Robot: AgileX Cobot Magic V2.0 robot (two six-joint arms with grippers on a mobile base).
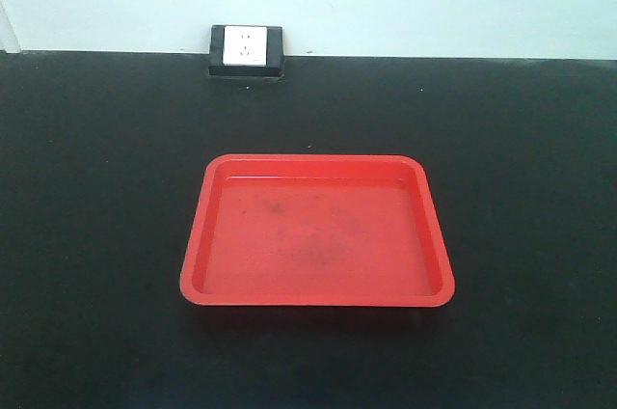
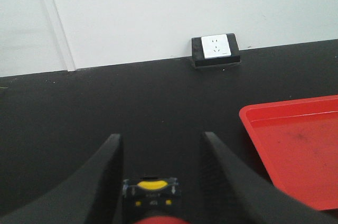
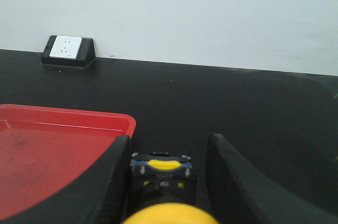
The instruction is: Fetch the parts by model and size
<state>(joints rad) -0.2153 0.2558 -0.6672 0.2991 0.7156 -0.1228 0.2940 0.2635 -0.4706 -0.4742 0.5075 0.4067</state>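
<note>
The red-capped part (image 2: pixel 152 192) lies between the fingers of my left gripper (image 2: pixel 161 136), with its blue-grey base pointing away from the camera. It is held between both fingers, and the gripper is closed on it. The yellow-capped part (image 3: pixel 161 174) lies the same way inside my closed right gripper (image 3: pixel 169 137), held between both fingers. Neither gripper nor either part shows in the front view.
A red tray (image 1: pixel 198 255) with nothing in it sits mid-table. It lies right of the left gripper (image 2: pixel 253 115) and left of the right gripper (image 3: pixel 79 114). A black-and-white power outlet (image 1: pixel 246 47) stands at the table's back edge against the wall.
</note>
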